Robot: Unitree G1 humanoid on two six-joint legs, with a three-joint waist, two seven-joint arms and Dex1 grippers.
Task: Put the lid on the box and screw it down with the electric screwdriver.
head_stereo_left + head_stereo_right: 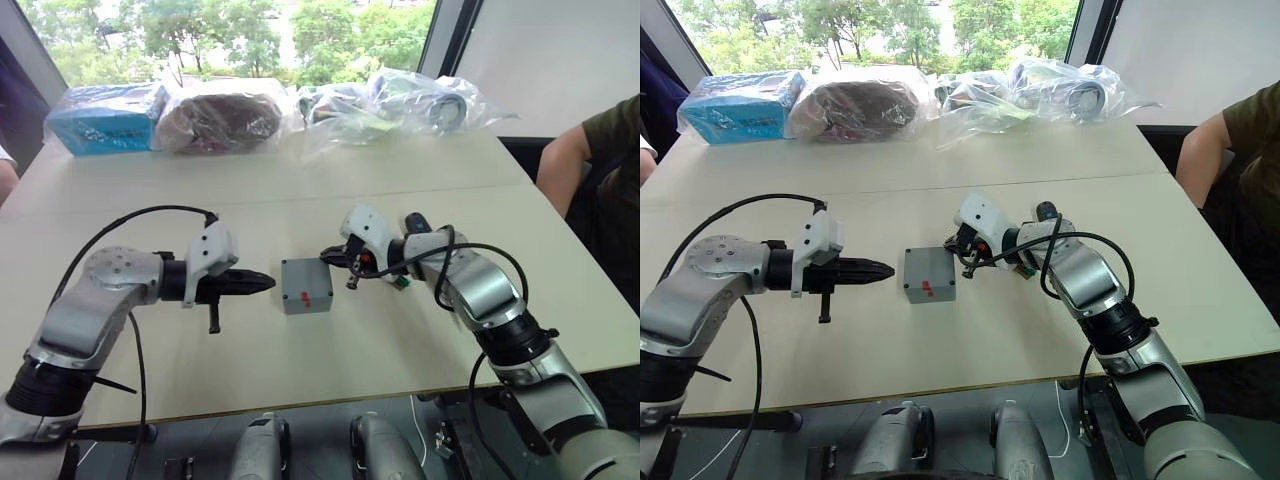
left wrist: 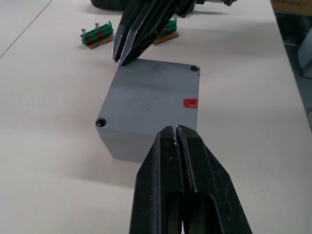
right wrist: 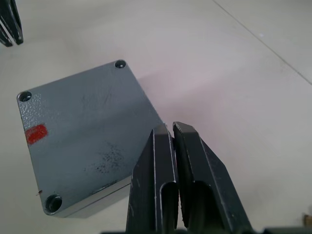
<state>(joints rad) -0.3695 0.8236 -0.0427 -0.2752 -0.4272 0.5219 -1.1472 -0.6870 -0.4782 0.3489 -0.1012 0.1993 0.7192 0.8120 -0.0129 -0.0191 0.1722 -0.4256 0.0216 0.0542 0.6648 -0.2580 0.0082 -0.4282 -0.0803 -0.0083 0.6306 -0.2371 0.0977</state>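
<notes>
Nearby, green blocks [image 2: 97,38] behind box [image 1: 306,285]

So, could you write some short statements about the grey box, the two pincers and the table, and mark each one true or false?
1. The lid already lies on the box. True.
2. The left pincer grips the lid. False: its fingers are shut on nothing, beside the box.
3. The right pincer is shut and empty. True.
4. The lid carries a blue mark. False: the mark is red.
5. Two small green blocks lie on the table beyond the box. True.
6. The two pincers stand on the same side of the box. False: they are on opposite sides.
</notes>
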